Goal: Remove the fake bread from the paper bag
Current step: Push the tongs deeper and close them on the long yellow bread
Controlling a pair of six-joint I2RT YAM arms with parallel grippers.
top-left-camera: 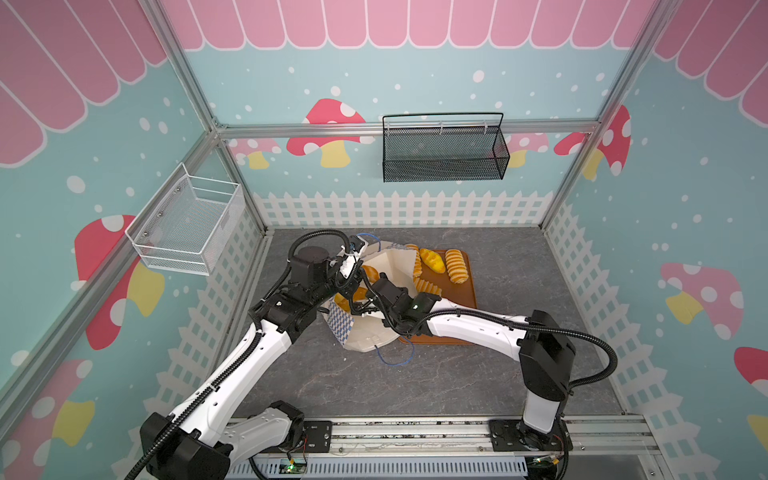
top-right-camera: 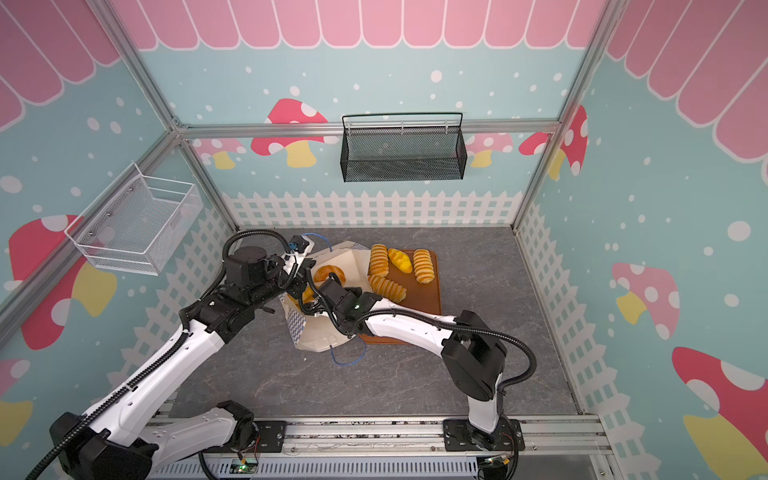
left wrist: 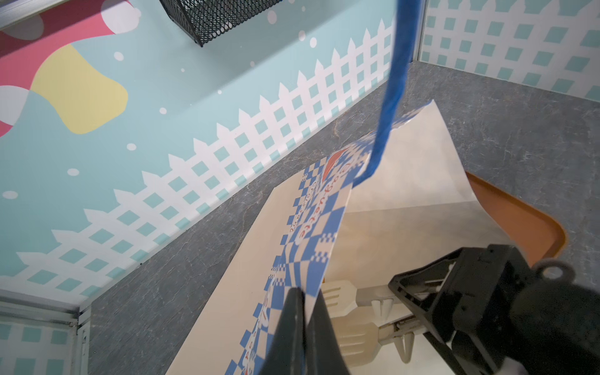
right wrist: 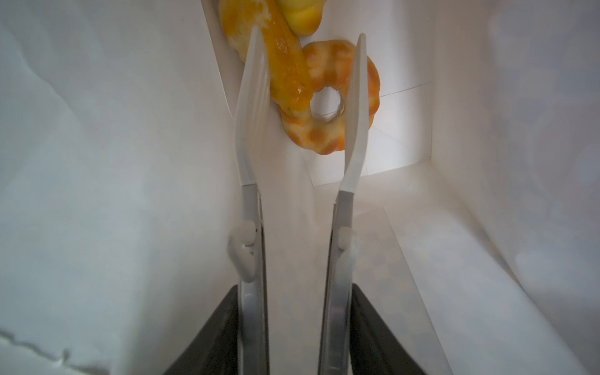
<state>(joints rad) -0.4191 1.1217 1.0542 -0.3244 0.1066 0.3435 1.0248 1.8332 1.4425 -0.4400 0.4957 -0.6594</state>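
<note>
Golden doughnut [right wrist: 321, 136] lies just beyond the parted right gripper [right wrist: 309, 35].

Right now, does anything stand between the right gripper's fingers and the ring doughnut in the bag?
Yes: a glazed oblong pastry overlaps the ring doughnut, beside one finger of the open right gripper. Nothing else visible.

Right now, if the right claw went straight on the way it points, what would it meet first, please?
Probably the glazed pastry lying across the ring doughnut inside the paper bag; the right claw is open; depth is unclear.
</note>
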